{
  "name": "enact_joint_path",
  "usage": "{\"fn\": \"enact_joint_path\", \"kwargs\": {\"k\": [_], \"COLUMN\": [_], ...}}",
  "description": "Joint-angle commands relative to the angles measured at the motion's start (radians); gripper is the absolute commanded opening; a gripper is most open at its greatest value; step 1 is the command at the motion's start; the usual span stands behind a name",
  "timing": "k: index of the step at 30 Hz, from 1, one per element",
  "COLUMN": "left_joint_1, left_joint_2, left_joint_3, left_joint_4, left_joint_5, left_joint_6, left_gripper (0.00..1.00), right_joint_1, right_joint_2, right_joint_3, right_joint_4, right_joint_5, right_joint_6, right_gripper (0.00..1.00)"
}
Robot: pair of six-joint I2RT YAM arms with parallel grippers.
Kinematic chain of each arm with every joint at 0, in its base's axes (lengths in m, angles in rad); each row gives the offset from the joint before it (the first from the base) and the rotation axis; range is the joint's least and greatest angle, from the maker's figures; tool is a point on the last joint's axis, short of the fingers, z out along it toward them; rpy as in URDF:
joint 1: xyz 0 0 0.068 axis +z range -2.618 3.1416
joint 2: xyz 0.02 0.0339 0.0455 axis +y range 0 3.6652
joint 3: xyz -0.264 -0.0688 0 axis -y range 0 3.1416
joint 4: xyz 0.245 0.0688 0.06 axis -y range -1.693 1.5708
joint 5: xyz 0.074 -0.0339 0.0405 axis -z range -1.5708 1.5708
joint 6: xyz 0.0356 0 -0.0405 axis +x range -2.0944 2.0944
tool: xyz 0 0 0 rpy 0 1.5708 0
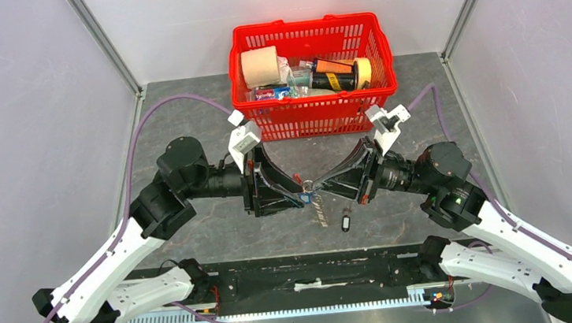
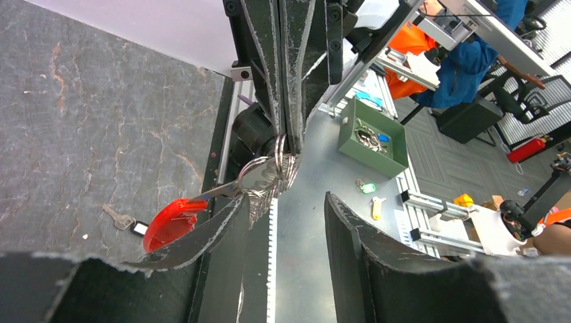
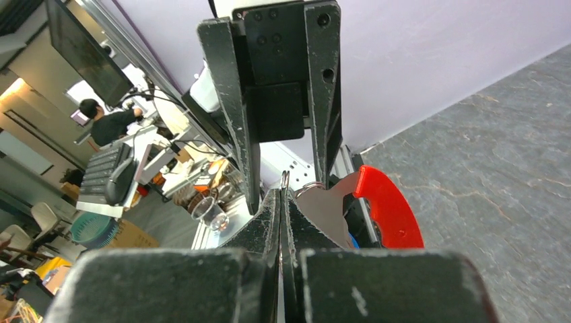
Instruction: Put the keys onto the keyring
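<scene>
Right gripper (image 3: pixel 283 198) clamped on keyring (image 2: pixel 266 178), steadying it mid-air. Left gripper (image 2: pixel 286 202) fingers apart, flanking it, likely to regrip. Loose key (image 2: pixel 120 218) lies below fingers.

The right gripper (image 2: pixel 286 134) is pinching the keyring (image 2: pixel 266 178) by its silvery loops, while a red tab (image 2: pixel 170 223) is apparently jutting from them.

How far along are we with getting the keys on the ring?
Done: the keyring is off the table, pinched in the shut right gripper. In hand: the left gripper stands open at it. Left: the black-headed key lies loose on the table, not on the ring.
</scene>
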Motion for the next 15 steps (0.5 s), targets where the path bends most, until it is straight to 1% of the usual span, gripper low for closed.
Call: {"fn": "enact_joint_path", "kwargs": {"k": [1, 8, 15], "left_joint_1": [0.002, 0.001, 0.001], "left_joint_2": [-0.015, -0.029, -0.043], "left_joint_3": [0.001, 0.012, 0.009], "left_joint_4": [0.067, 0.086, 0.128], "left_joint_5": [0.007, -0.008, 0.019], "left_joint_6": [-0.047, -0.056, -0.09], "left_gripper": [0.52, 0.51, 0.51], "right_joint_1": [0.006, 0.007, 0.007], "right_joint_2": [0.003, 0.005, 0.003], "right_joint_3": [0.006, 0.022, 0.006], "right_joint_4": [0.153, 0.099, 0.108], "right_joint_5": [0.001, -0.024, -0.059], "right_joint_6": [0.063, 0.041, 0.029], "right_gripper": [0.0, 0.0, 0.0]}}
